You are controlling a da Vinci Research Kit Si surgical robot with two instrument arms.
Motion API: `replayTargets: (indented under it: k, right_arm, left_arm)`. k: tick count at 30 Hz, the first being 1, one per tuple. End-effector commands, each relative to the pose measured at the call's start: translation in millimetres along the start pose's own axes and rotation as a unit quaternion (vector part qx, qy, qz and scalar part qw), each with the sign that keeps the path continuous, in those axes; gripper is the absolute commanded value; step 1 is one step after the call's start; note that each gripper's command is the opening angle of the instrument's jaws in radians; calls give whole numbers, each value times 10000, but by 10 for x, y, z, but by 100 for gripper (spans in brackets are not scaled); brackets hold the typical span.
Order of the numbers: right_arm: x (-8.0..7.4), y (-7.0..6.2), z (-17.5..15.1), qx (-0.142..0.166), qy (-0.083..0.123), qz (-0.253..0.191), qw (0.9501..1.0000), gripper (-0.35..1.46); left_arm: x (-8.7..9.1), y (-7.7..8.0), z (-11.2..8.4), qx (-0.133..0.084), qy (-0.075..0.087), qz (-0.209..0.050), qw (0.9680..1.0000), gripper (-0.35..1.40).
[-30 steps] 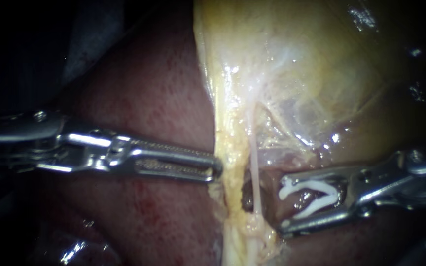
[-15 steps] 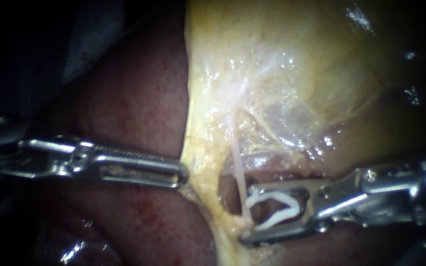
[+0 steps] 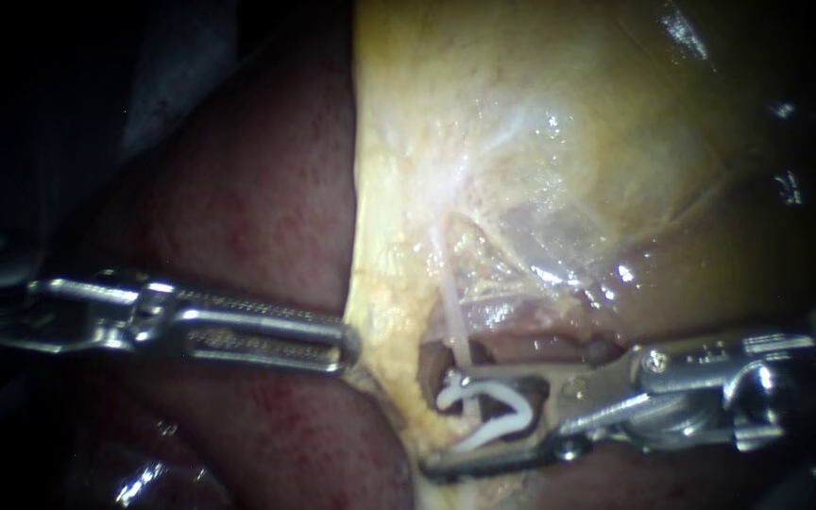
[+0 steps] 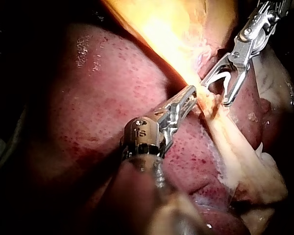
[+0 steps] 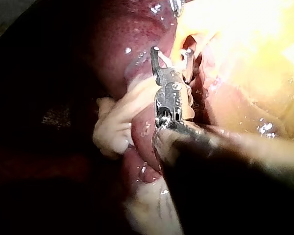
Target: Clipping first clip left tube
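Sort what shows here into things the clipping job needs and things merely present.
Job: right instrument, clip, tube, left instrument gripping yellowish tissue.
Merely present: liver, gallbladder.

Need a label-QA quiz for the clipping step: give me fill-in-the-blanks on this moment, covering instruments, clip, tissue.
1. The white clip sits in the jaws of the ___ instrument.
2. The clip's legs stand open around the thin pale ___.
3. The left instrument has its jaws shut on yellowish tissue beside the dark red ___.

Missing words: right (the right instrument); tube; liver.
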Motion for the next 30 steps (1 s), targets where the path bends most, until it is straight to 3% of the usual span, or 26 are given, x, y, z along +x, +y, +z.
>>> replayTargets:
  k: [1,6,21,30]
  right_arm:
    - [-1,1,2,3,-7,-1,10000,56]
    - [-1,5,14,78,-60,-8,10000,56]
    - [15,-7,38,204,-145,10,9997,51]
    - [12,-7,44,213,-157,-7,9997,45]
  left_arm:
    - [0,-1,0,-7,1,3,10000,-35]
    - [-1,-2,1,-8,0,2,10000,-35]
    - [-1,-2,2,-12,-2,0,10000,-35]
    - [-2,-2,4,-15,-3,-1,10000,-35]
